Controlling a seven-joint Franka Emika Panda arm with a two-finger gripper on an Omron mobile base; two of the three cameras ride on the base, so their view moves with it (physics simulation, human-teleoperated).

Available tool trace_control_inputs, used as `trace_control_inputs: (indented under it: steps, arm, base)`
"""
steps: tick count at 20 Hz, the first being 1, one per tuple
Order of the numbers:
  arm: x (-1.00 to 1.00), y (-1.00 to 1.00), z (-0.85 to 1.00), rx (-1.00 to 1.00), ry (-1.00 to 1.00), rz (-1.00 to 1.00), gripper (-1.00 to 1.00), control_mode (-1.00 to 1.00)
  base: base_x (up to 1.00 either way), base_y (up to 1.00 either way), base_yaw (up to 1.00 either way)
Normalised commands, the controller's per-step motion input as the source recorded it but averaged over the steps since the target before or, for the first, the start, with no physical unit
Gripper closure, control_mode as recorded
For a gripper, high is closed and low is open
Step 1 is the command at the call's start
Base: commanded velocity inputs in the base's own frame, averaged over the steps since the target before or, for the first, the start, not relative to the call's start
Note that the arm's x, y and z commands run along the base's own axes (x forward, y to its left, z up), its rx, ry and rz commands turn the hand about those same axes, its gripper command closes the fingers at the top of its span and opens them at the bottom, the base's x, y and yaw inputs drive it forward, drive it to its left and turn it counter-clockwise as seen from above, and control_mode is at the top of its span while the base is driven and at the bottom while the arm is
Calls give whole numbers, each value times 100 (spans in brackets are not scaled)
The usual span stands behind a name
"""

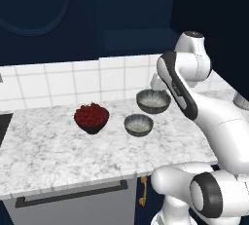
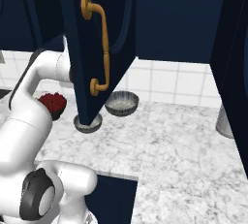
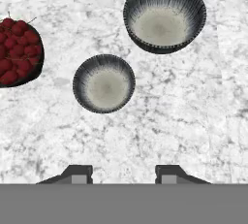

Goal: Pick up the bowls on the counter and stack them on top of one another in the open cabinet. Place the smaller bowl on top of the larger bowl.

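I could read no writing anywhere: no letters, labels, brand marks, numbers or signs. The bench [image 1: 58, 146] showed only its marble veining, and the two grey bowls [image 3: 103, 83] had nothing but fine streaks on their walls and pale speckle inside. The dark bowl of red fruit [image 1: 91, 117] was unmarked, as were the navy cabinet door [image 2: 97, 39] and the white wall tiles [image 1: 63, 83].
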Motion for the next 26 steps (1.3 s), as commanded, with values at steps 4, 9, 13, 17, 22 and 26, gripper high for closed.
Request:
trace_control_inputs:
  steps: [4,9,13,17,22,26]
  arm:
    - [-28,28,-38,-9,5,-2,-100,-100]
    - [-3,100,-100,-47,22,0,-100,-100]
    - [18,44,-58,-21,26,0,-100,-100]
    - [15,1,-52,-23,24,0,-100,-100]
    - [27,16,-75,-21,13,5,-100,-100]
    - [2,12,-23,-1,0,8,-100,-100]
  base:
    - [0,0,0]
    - [0,0,0]
    - [0,0,0]
    - [0,0,0]
    - [0,0,0]
    - [0,0,0]
